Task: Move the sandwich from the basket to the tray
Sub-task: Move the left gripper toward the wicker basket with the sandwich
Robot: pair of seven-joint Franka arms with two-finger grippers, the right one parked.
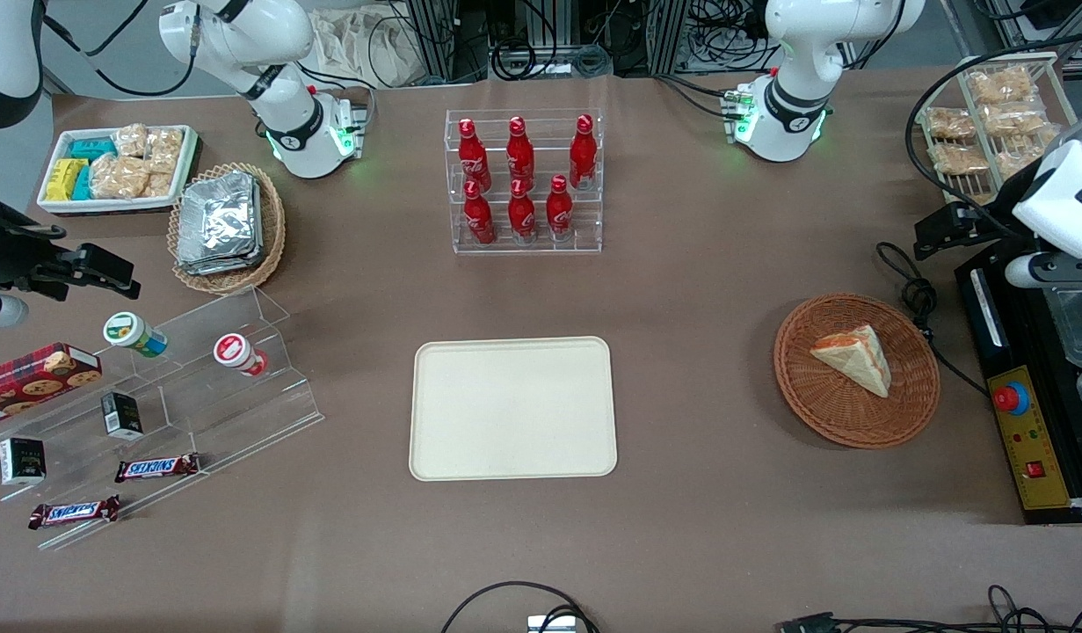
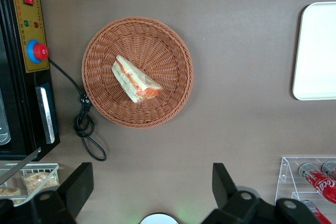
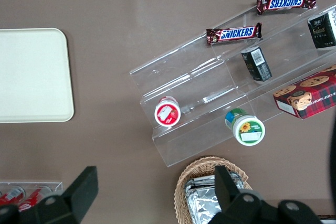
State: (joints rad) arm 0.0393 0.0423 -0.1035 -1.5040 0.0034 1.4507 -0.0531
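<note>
The sandwich (image 1: 853,357) lies in the basket (image 1: 835,413), resting on the woven floor near the centre and slightly toward the rim nearer the working arm's end of the table. It rests on its edge with the cut side facing up. In the front view its long axis runs diagonally: the blunt end with the orange-red filling edge sits farther from the front camera, and the narrow tip points toward the front camera and toward the working arm's end of the table. In the left wrist view the sandwich (image 2: 135,80) shows the layered filling along one long edge, with orange-red most visible at one end. The basket (image 2: 173,51) stands on the brown table (image 1: 699,290), well apart from the tray (image 1: 435,457), which lies flat near the table's middle with nothing on it. A black cable (image 1: 917,294) is coiled on the table just beside the basket, between it and the black control box (image 1: 1028,440) with a red button. The gripper (image 2: 149,187) hangs above the table, clear of the basket and offset from it on the side farther from the front camera. Its two fingers (image 2: 77,184) are spread wide apart and hold nothing. A clear rack of red bottles (image 1: 523,180) stands farther from the front camera than the tray.
</note>
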